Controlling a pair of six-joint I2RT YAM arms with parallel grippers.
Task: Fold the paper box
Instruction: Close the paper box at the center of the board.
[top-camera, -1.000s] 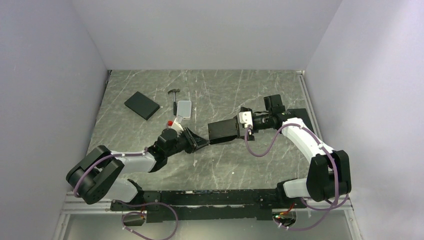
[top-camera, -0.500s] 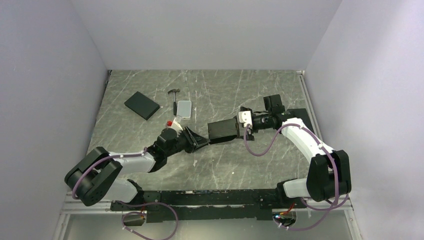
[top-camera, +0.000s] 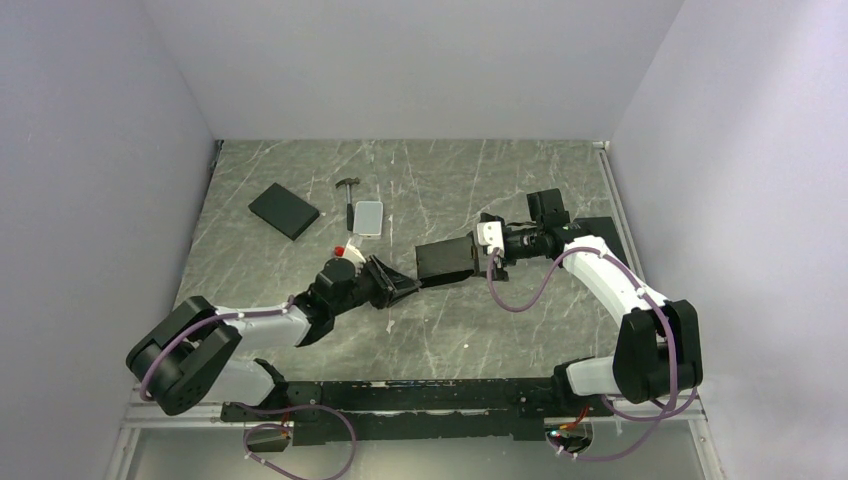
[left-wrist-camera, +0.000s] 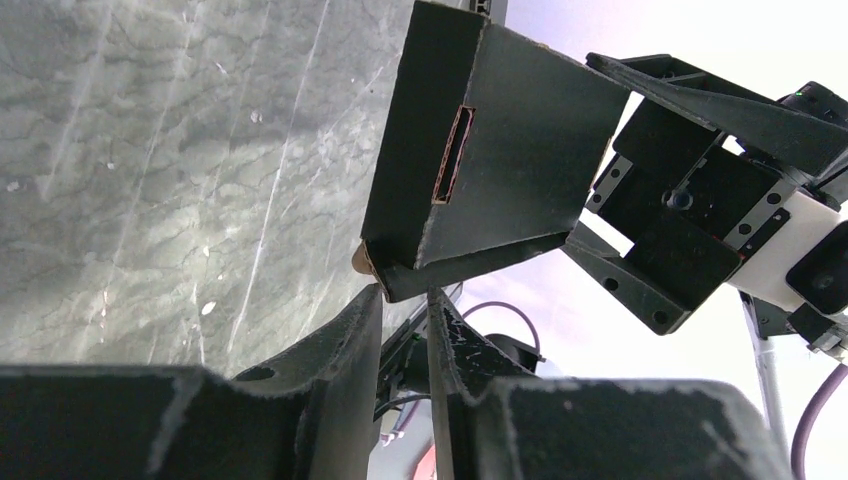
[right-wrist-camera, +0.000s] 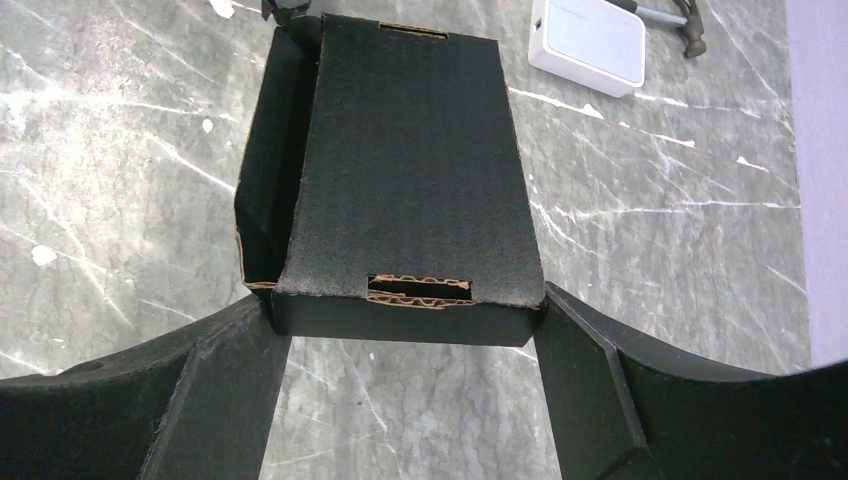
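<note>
The paper box (top-camera: 445, 262) sits between the two arms over the grey marbled table (top-camera: 450, 340), on the near right of the silver-grey case (top-camera: 368, 217). The right gripper (top-camera: 480, 257) spans the box's end farthest from the case. Its jaws are spread wide, with one finger pressed flat against each side wall, so the box is clamped. The left gripper (left-wrist-camera: 403, 295) meets the opposite end, its jaws drawn in to a narrow slit with the box's lower corner lodged at the fingertips. No view makes out whether that corner is actually pinched.

The right wrist camera looks down on a closed top panel with a cut slot (right-wrist-camera: 420, 288) showing brown corrugated edge, and on one side wall standing slightly loose. The left wrist camera looks at the box's end and top panel, where a second slot (left-wrist-camera: 452, 155) shows, with the other gripper's body behind. The overhead view takes in the hammer (top-camera: 348, 195) just beside the case on its left, and a black slab (top-camera: 284, 210) farther left. From overhead the box reads as one dark block, its flaps and tabs impossible to separate. A dark flat shape (top-camera: 603, 228) far right of the case is half hidden under the right arm.
</note>
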